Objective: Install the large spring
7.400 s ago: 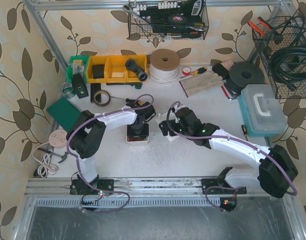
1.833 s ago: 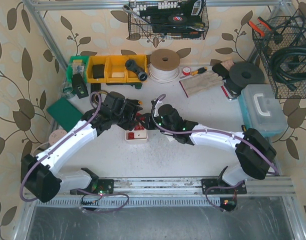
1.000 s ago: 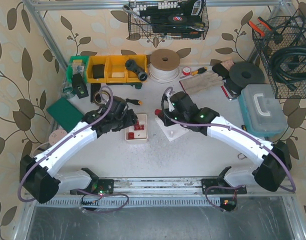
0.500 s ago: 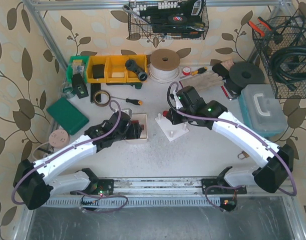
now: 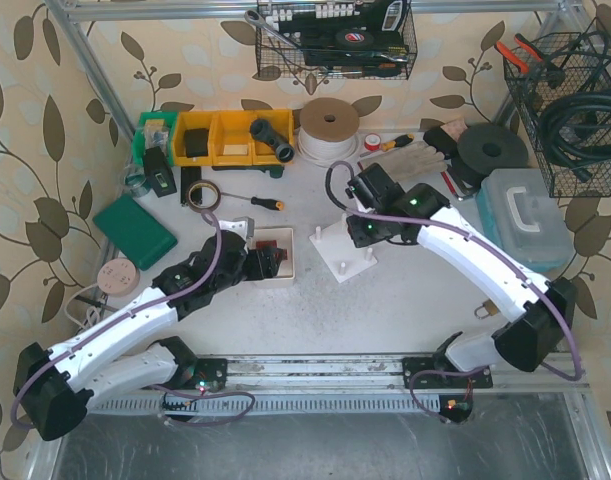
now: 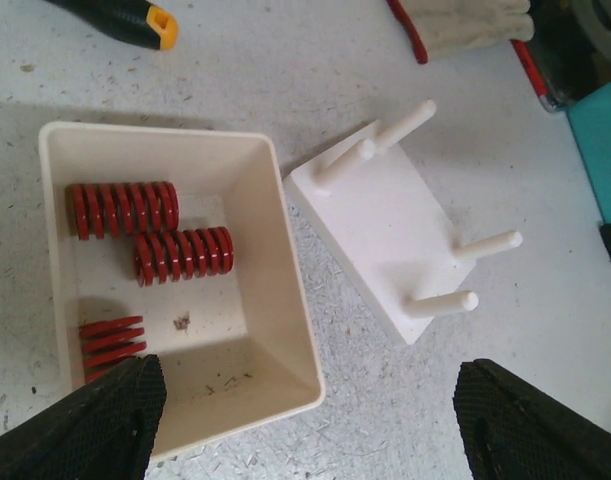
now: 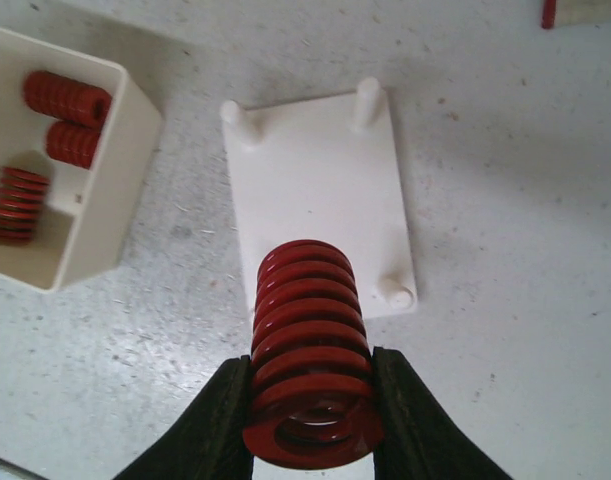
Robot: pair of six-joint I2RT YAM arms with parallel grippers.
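Right now the right gripper (image 7: pixel 310 425) is clamped on the large red spring (image 7: pixel 307 320), pinching its coils from both sides. It holds the spring in the air over the white peg plate (image 7: pixel 320 190). Three pegs show in the wrist view; the fourth corner is hidden behind the spring. The left gripper (image 6: pixel 305 420) hangs wide open and empty above the tray (image 6: pixel 285 260) of spare red springs (image 6: pixel 123 208).

The likeliest trouble is a missed peg. If the spring's rim lands on a peg tip instead of around it, the round coils may twist or pop out of the grip. Nothing holds the plate to the worktop (image 7: pixel 505 200), so a sideways push could slide or tip it.
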